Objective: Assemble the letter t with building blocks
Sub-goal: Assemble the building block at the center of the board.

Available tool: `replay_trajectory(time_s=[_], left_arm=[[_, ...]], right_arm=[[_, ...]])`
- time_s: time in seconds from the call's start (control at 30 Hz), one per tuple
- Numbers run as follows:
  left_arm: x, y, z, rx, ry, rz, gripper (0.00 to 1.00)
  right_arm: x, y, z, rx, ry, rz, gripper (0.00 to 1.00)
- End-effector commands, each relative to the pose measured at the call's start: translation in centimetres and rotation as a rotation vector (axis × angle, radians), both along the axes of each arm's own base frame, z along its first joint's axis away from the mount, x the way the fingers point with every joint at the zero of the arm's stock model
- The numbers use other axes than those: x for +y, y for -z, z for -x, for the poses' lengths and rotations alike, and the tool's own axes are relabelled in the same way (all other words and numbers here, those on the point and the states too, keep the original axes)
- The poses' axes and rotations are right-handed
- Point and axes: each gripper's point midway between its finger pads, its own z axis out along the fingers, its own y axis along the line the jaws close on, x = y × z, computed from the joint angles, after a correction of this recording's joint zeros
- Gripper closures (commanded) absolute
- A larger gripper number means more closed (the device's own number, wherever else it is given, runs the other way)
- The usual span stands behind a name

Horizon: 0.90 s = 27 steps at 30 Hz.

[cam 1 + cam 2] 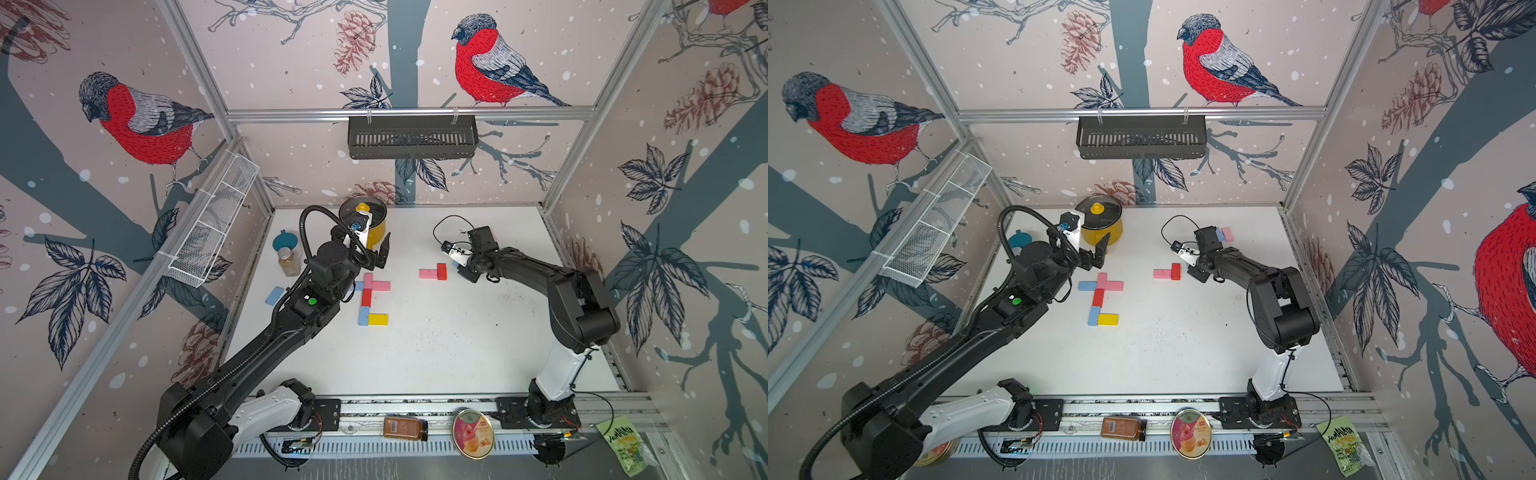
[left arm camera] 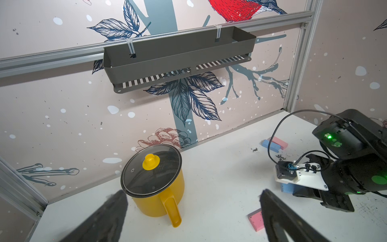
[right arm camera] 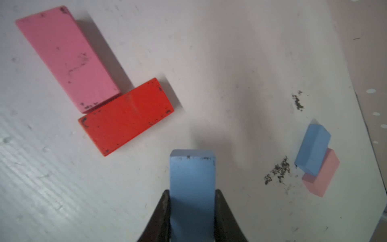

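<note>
My right gripper (image 3: 191, 196) is clamped on a light blue block (image 3: 192, 174), with fingers (image 3: 160, 211) on its long edges and its free end jutting past my tips. My right arm reaches in from the near right, wrist low over the table (image 3: 230, 62). The block's long axis runs along my fingers, pointing left toward the touching red block (image 3: 125, 117) and pink block (image 3: 67, 56). My left gripper (image 2: 192, 192) hangs spread wide beside the yellow pot (image 2: 159, 201).
</note>
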Motion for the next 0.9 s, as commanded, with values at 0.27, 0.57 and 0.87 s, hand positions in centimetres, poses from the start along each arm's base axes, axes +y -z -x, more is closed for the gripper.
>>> replay_trajectory(time_s=[0.27, 0.57, 0.87], left_arm=[[0.1, -0.4, -0.1, -0.02, -0.009, 0.002, 0.02], [0.2, -0.2, -0.2, -0.017, -0.017, -0.006, 0.02], [0.3, 0.4, -0.6, -0.011, -0.033, -0.024, 0.02]], right_arm=[[-0.3, 1.6, 2.0, 0.037, -0.189, 0.102, 0.96], [0.0, 1.5, 2.1, -0.004, -0.32, 0.107, 0.96], [-0.4, 1.7, 2.6, 0.01, -0.419, 0.074, 0.96]])
